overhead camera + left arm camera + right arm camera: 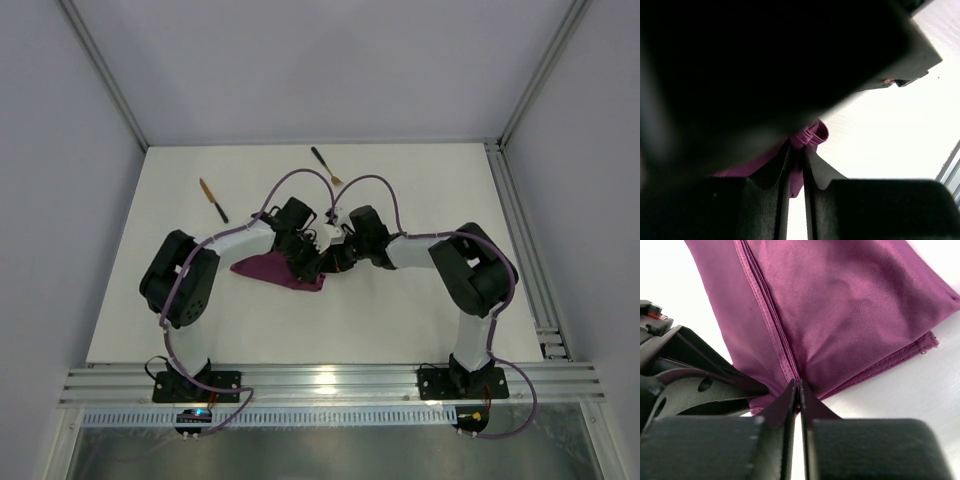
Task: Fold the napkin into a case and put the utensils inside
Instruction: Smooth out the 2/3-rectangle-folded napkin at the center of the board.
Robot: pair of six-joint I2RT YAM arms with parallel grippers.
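Logged napkin (268, 270) folded on bench (420, 310), its right end pinched by left gripper (797, 148) and right gripper (798, 387), both pressed together on cloth. Noted knife (212, 200) and fork (326, 166) beyond napkin, lying well apart from it.

The magenta-purple napkin (268, 268) is lying folded in flat layers near the middle of the worktop (420, 310), its stitched hems running side by side. The left hand (796, 150) and the right hand (799, 386) are pinching its right end. The knife (212, 200) and the fork (326, 168), gold-headed with black handles, are lying beyond it, apart and slanted.
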